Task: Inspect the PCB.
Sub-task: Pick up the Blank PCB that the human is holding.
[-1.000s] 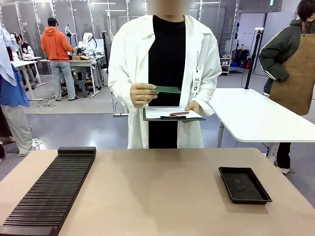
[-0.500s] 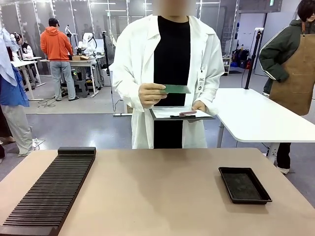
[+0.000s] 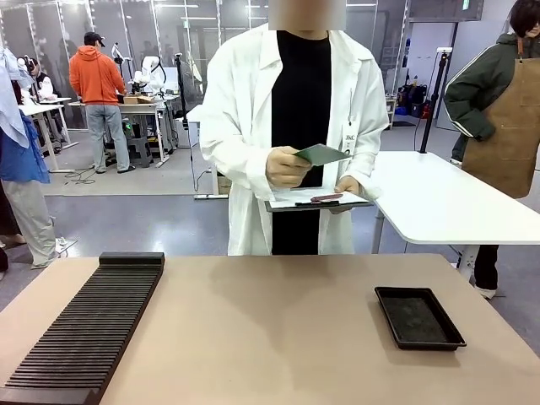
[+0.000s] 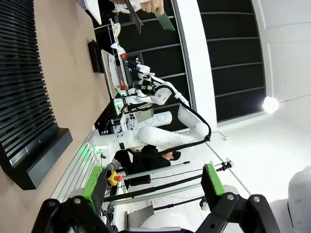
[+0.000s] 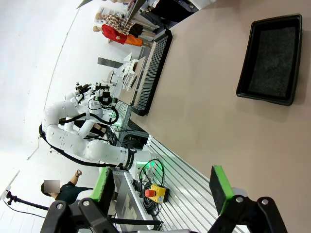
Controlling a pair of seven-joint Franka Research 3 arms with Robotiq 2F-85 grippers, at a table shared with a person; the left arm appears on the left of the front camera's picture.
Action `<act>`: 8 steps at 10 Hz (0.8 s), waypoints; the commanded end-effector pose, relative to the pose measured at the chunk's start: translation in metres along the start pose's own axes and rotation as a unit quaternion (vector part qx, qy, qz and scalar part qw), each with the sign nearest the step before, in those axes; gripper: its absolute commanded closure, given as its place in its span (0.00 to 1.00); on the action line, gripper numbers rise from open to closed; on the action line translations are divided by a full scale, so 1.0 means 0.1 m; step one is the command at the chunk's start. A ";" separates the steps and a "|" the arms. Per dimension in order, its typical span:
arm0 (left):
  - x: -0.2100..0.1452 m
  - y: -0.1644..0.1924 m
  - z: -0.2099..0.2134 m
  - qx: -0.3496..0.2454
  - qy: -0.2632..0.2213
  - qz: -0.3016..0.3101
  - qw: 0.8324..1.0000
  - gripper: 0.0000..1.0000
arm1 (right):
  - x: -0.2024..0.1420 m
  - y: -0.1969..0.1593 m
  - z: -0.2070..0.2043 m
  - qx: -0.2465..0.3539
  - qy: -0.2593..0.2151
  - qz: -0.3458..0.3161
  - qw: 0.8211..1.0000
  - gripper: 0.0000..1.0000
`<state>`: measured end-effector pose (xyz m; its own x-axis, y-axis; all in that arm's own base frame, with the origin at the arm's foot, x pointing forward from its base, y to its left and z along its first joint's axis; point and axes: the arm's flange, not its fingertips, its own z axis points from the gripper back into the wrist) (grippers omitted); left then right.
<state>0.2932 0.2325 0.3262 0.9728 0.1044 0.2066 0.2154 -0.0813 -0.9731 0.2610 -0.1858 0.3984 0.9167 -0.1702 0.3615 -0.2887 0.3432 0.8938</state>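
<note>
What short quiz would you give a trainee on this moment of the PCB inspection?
1. True or false: the left gripper and the right gripper both stand open, holding nothing.
2. Multiple choice: the PCB is
A) clamped in the left gripper
B) held in the person's hand, above the clipboard
C) clamped in the right gripper
3. Short answer: what black item lies on the table at the robot's right?

Key
1. True.
2. B.
3. The black tray.
</note>
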 end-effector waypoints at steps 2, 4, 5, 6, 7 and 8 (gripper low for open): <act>0.03 -0.04 0.02 0.005 0.001 0.005 1.000 0.00 | 0.01 0.01 0.01 0.006 -0.005 0.011 1.000 0.00; 0.03 -0.04 0.02 0.005 0.001 0.005 1.000 0.00 | 0.01 0.01 0.01 0.006 -0.005 0.011 1.000 0.00; 0.03 -0.04 0.02 0.005 0.001 0.005 1.000 0.00 | 0.01 0.01 0.01 0.006 -0.005 0.011 1.000 0.00; 0.03 -0.04 0.02 0.005 0.001 0.005 1.000 0.00 | 0.01 0.01 0.01 0.006 -0.005 0.011 1.000 0.00; 0.03 -0.04 0.02 0.005 0.001 0.005 1.000 0.00 | 0.01 0.01 0.01 0.006 -0.005 0.011 1.000 0.00; 0.03 -0.04 0.02 0.005 0.001 0.005 1.000 0.00 | 0.01 0.01 0.01 0.006 -0.005 0.011 1.000 0.00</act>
<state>0.2933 0.2325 0.3262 0.9729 0.1043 0.2064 0.2152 -0.0813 -0.9732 0.2610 -0.1858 0.3984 0.9166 -0.1702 0.3616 -0.2889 0.3431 0.8938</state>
